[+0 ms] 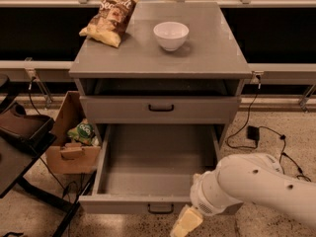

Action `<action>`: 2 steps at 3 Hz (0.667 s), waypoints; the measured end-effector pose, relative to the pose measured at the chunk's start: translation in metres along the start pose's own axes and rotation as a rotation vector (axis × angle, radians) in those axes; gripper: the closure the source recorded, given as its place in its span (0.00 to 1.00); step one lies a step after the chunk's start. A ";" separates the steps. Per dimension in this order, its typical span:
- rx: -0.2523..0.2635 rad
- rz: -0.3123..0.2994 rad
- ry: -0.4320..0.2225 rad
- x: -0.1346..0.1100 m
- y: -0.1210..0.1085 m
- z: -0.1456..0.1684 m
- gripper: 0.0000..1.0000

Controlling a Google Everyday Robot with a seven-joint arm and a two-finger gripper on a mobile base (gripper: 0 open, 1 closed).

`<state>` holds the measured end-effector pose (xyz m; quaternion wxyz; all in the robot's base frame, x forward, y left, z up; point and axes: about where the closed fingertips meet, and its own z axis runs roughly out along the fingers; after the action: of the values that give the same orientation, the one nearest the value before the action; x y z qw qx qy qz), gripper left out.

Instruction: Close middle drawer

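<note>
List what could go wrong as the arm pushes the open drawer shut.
The gripper sits low at the front of the middle drawer, right of its handle; an off-centre push could skew and jam it. The drawer above appears to jut out slightly, so the arm could bump it.

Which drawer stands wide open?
The middle drawer, pulled far out below the nearly shut upper drawer; the pincer hangs just before its front.

Bare floor (123, 227) surrounds gripper (185, 222) before middle drawer (128, 204).
</note>
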<state>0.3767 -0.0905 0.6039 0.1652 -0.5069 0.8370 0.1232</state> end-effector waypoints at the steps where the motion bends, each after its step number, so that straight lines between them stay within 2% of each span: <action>1: -0.060 0.092 0.008 0.040 0.000 0.073 0.18; 2: -0.099 0.210 0.013 0.089 0.003 0.142 0.41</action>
<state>0.3576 -0.1079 0.4388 0.1206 -0.4248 0.8794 0.1777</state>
